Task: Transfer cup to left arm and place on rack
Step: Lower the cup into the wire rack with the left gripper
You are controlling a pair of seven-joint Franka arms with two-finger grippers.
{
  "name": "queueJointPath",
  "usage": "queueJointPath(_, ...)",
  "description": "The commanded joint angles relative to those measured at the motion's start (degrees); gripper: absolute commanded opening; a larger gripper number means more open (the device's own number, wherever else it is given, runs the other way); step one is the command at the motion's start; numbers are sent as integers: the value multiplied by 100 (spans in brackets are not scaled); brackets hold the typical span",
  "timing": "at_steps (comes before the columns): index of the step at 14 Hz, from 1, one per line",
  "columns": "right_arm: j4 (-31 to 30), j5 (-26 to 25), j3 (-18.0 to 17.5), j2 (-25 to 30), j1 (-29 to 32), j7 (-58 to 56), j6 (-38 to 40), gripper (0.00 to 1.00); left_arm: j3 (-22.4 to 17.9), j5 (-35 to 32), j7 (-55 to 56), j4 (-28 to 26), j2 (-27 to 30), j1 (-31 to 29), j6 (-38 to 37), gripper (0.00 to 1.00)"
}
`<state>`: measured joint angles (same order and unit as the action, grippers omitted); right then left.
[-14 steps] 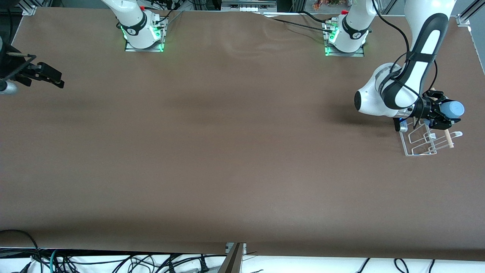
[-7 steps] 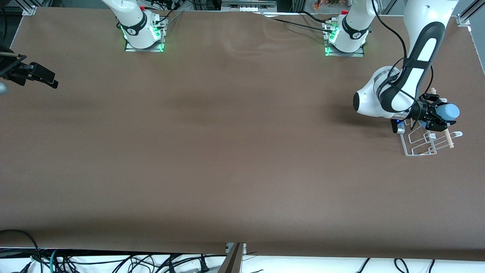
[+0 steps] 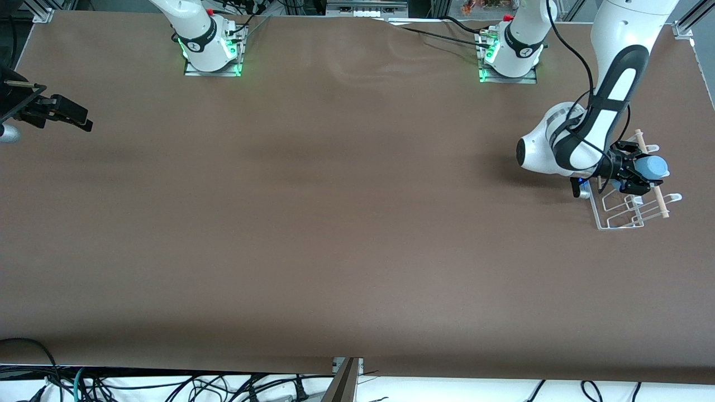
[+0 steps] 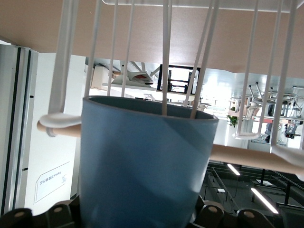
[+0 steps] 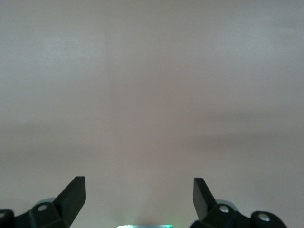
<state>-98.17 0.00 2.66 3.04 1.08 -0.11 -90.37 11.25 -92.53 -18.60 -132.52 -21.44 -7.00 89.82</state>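
The light blue cup [image 3: 652,166] is upside down in my left gripper [image 3: 638,169], which is shut on it. The cup's rim is in among the upright loops of the white wire rack [image 3: 619,216], over the rack's wooden dowel [image 3: 661,203]. In the left wrist view the cup [image 4: 142,156] fills the lower middle, with rack wires [image 4: 166,57] passing its rim and the dowel [image 4: 247,157] crossing past it. My right gripper [image 3: 75,116] is open and empty, waiting over the table's edge at the right arm's end; its view shows bare table between its fingertips [image 5: 76,191].
The rack stands near the left arm's end of the brown table [image 3: 346,223]. The two arm bases [image 3: 211,47] [image 3: 509,53] stand along the edge farthest from the front camera. Cables hang below the table's near edge.
My left gripper has sunk with the cup and drawn slightly back toward the right arm's end, bringing the cup down into the rack's loops. My right gripper has shifted slightly at the table's edge.
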Motion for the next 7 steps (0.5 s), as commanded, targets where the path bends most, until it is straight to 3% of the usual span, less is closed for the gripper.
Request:
queueJointPath(1,132,132,24,-22,-29,81,160,100,0,-248,233,-2,-141,-47,0,0)
queueJointPath(4,132,132,32,-22,-29,72,195,100,-18,-405,268,34,-229,-82,70,0)
queueJointPath(5,132,140,32,-22,-29,72,221,100,-26,-424,295,86,-238,-126,70,60)
queueJointPath(6,132,140,32,-22,-29,72,230,100,-18,-406,330,112,-229,-161,70,100)
queueJointPath(7,132,140,32,-22,-29,72,230,100,-26,-354,330,200,-212,-162,70,100)
